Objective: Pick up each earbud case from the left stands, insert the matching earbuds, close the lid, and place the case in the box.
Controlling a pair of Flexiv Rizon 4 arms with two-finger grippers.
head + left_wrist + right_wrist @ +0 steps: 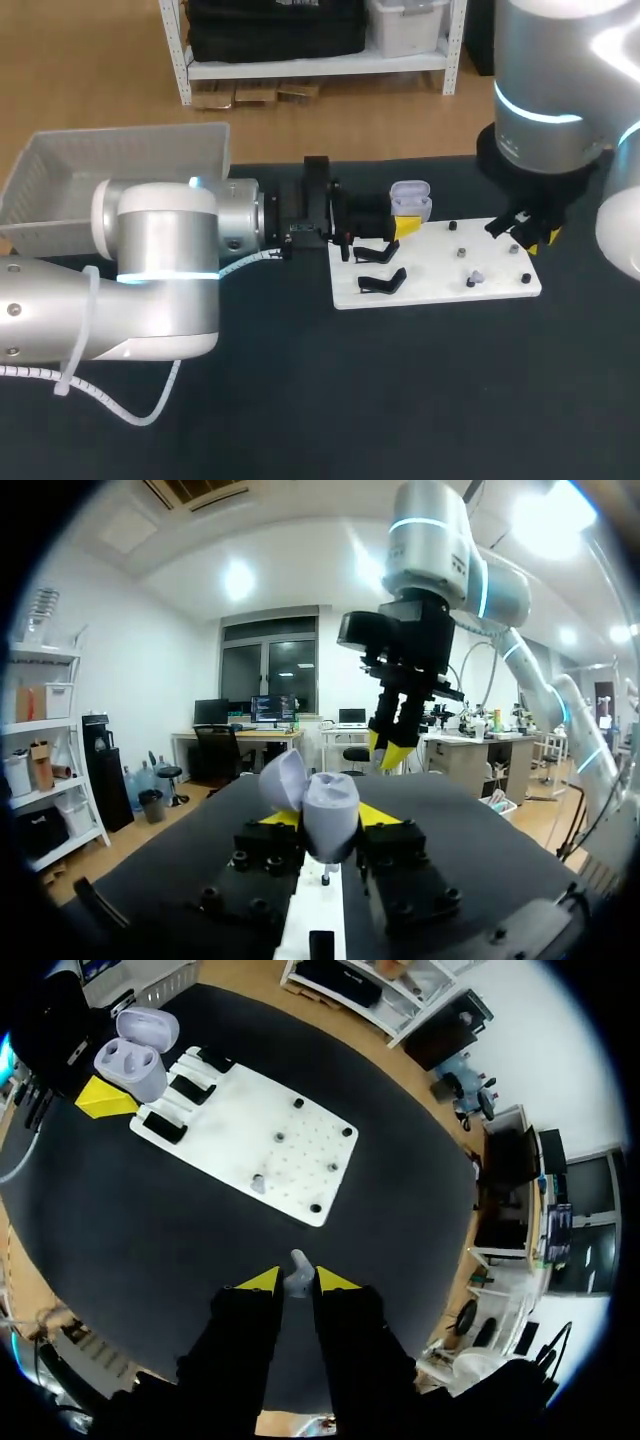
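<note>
The black table (300, 400) fills most of what I see from the head camera. My left arm (160, 270) comes in low from the left and stretches across to the middle, while my right arm (545, 90) comes down at the far right. The white slatted box (130, 150) sits at the back left corner of the table, behind my left arm.

The white board (430, 288) lies flat right of centre, with black stands (380, 283) along its left end and small dark pegs (527, 278) spread over the rest.

My left gripper (328, 820) is at the board's left end, clamped on the earbud case (410, 200). The left wrist camera shows one yellow tip on each side of the pale case, pressing it. Its lid is open and tipped back, and from the right wrist camera I can see the two sockets inside.

My right gripper (532, 238) hangs above the table near the board's right end, fingers pinched on a small grey earbud (297, 1272) between the yellow tips. A second earbud (476, 275) rests on the board among the pegs.
</note>
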